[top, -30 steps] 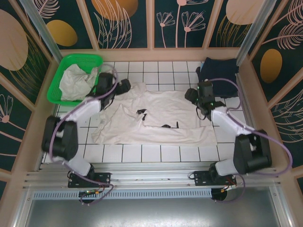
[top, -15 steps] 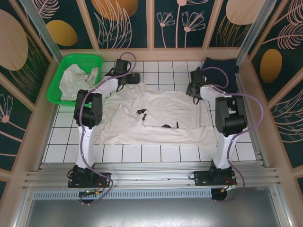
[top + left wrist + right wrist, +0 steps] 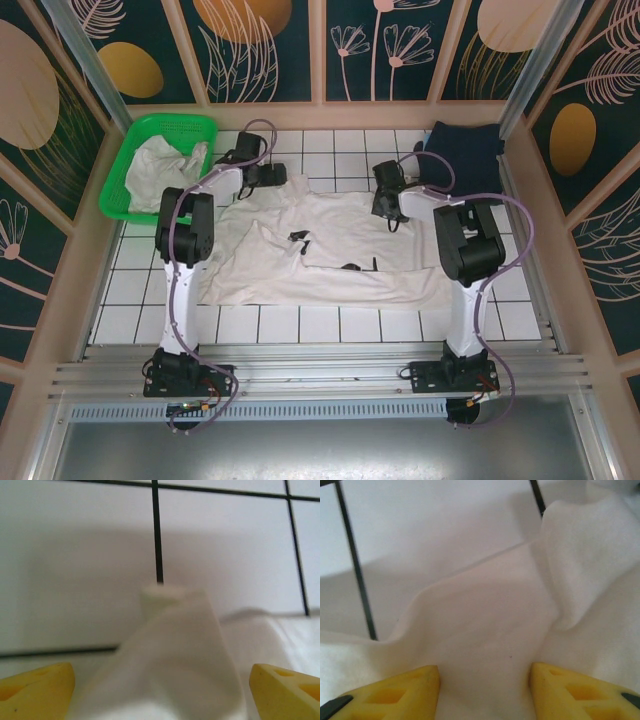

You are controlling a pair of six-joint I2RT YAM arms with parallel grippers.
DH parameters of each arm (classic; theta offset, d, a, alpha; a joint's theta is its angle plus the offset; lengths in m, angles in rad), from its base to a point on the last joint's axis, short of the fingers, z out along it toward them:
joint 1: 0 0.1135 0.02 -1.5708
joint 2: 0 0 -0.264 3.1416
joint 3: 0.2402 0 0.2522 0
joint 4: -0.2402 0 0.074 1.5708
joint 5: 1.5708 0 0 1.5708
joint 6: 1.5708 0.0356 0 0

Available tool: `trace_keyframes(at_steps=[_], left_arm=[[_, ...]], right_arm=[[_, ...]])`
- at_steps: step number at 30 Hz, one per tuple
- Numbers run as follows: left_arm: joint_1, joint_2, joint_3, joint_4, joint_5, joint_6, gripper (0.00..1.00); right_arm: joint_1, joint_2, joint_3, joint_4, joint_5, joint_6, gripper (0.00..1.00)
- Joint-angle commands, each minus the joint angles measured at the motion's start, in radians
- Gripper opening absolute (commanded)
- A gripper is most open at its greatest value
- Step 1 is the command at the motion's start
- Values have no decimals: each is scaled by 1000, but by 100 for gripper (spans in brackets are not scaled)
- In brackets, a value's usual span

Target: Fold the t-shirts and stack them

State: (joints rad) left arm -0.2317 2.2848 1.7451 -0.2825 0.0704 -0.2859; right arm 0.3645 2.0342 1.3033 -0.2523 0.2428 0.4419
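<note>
An off-white t-shirt [image 3: 340, 250] lies spread and wrinkled across the middle tiles. My left gripper [image 3: 268, 178] is at its far-left corner. In the left wrist view the left gripper [image 3: 160, 695] is open, its yellow fingertips [image 3: 37, 690] wide apart around a raised fold of t-shirt [image 3: 172, 645]. My right gripper [image 3: 388, 205] is low over the shirt's far edge. In the right wrist view the right gripper [image 3: 485, 690] is open, with t-shirt [image 3: 485, 625] cloth between its fingertips [image 3: 577, 690]. A dark navy t-shirt [image 3: 465, 150] lies at the far right.
A green mesh basket [image 3: 125, 160] at the far left holds another crumpled off-white t-shirt [image 3: 165, 170]. Wooden frame walls close in the tiled table [image 3: 340, 325] on three sides. Small dark marks [image 3: 298, 238] show on the spread shirt.
Both arms have stretched out toward the far side. The right gripper has slid left along the shirt's far edge. The left gripper has come down at the far-left corner.
</note>
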Motion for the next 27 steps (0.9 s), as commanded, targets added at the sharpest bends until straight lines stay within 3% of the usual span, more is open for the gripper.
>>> trace_keyframes(at_steps=[1,4,6,11,15,20,27], left_arm=[[1,-212,-108,8,13,-15,92],[-2,-350,-311,137,129,-39,89],[-17,-425,-466,233,208,-75,86],[-96,-555,-837,398,192,-169,93],[-101,-653,-1058,568,217,-309,98],[-102,-705,-1154,533,105,-331,99],[-91,-754,-1248,467,-9,-346,99]], right_arm=[[26,-4,-66,-56,-10,80,52],[56,2,-25,-118,90,141,52],[69,-3,-12,-111,74,152,52],[79,-59,-50,-16,-66,122,53],[74,-143,-107,40,-86,114,53],[13,-223,-194,116,-122,98,53],[-109,-216,-162,128,-158,31,53]])
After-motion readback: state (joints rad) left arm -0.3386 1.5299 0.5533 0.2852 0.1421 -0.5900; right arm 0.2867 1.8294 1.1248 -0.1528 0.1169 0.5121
